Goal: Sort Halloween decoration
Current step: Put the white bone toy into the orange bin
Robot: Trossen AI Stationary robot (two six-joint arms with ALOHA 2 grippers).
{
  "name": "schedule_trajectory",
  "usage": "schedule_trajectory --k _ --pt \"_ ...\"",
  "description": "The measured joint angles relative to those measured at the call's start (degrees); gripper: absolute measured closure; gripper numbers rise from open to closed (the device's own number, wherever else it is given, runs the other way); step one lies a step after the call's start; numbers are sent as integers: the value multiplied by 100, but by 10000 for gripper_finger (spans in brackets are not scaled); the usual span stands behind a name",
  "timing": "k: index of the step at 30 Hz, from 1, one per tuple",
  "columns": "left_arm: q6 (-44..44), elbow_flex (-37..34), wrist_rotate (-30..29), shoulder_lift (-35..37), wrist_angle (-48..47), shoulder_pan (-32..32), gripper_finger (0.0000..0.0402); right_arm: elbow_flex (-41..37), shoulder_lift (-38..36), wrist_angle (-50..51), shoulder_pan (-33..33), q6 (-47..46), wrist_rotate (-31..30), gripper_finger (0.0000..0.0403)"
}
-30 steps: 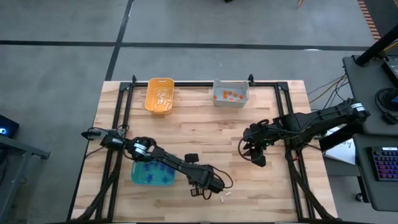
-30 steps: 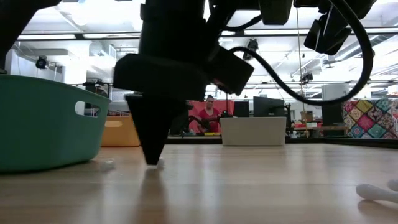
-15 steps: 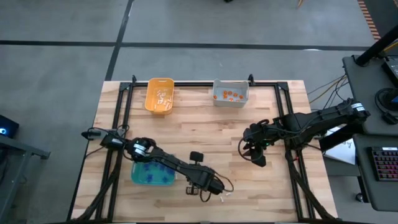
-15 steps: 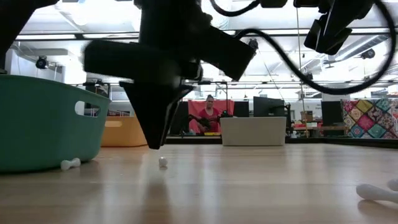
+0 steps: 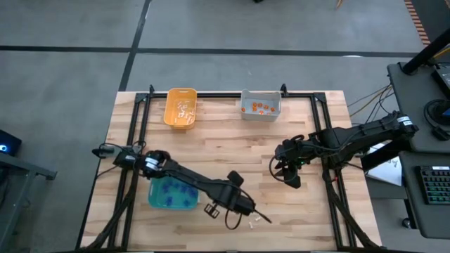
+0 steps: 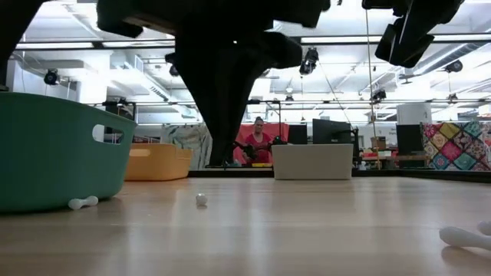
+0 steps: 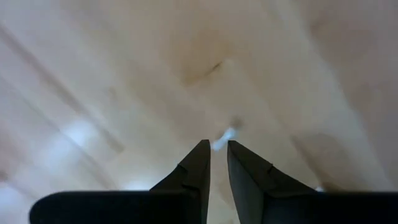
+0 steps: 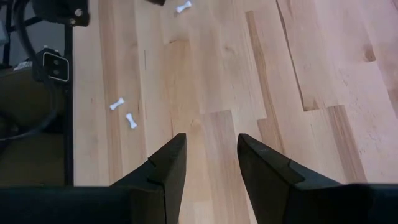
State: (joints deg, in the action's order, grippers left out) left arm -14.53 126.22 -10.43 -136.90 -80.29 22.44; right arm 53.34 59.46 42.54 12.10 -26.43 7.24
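Observation:
My left gripper (image 5: 242,206) (image 7: 218,148) points straight down over the near middle of the table, raised off the wood (image 6: 221,162). Its fingers stand almost together and I see nothing between them. A small white bone-shaped trinket (image 6: 201,199) lies on the table just below it, and shows blurred past the fingertips (image 7: 225,137). A white bone-shaped trinket (image 6: 83,202) lies by the teal bin (image 6: 54,153). Two more white ones (image 5: 250,224) (image 5: 266,219) lie near the front edge. My right gripper (image 5: 288,176) (image 8: 208,155) waits open above the table's right half.
The teal bin (image 5: 172,195), at the near left, holds blue trinkets. The orange-yellow bin (image 5: 180,107) with white ones and the grey bin (image 5: 260,105) with orange ones stand at the far edge. Loose white bones (image 8: 117,104) (image 8: 130,120) lie on bare wood. A person sits far behind.
My left gripper has risen from the table top and rolled about its own downward line, its fingers keeping the same narrow gap. The white bone-shaped trinket has stayed on the wood where the fingertips stood.

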Motion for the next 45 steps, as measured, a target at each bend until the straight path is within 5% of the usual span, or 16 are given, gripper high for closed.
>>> schedule_trajectory --k 12,27,45 --pt "-359 -344 552 33 311 -62 364 0 0 -2 0 4 -213 266" --pt "-591 -2365 878 942 1771 -406 361 0 0 -150 0 -62 -341 266" --pt "-1050 -2628 1005 945 2132 -533 280 0 0 -149 0 -64 -432 266"
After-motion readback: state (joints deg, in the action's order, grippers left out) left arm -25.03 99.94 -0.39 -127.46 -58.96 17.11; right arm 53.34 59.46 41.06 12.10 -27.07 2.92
